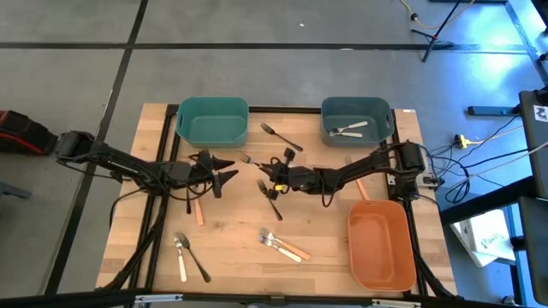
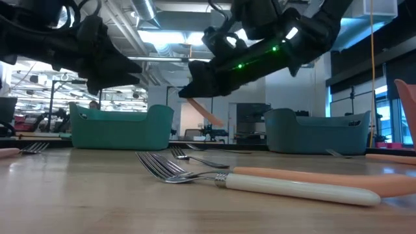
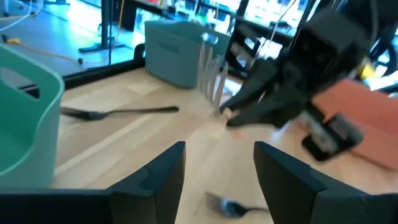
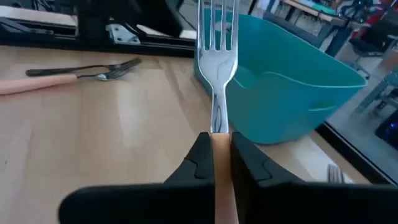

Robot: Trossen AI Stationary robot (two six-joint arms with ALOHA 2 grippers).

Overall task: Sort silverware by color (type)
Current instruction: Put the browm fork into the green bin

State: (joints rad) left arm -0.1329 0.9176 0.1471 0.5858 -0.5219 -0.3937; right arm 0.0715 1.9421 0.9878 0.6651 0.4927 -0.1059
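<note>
Orange-handled fork (image 4: 217,93) sits clamped in the right tool (image 4: 219,146) above mid-counter (image 1: 231,231), beside a teal bin (image 4: 292,93). Left tool (image 3: 217,171) hangs spread, empty. No readable writing.

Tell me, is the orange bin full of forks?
No. In the high view the orange bin shows only its bare bottom; the forks lie on the table or in the grey bin.

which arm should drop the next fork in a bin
Left. The right claw is already shut on an orange-handled fork, lifted off the table. The left claw is open and empty, ready to take it.
</note>
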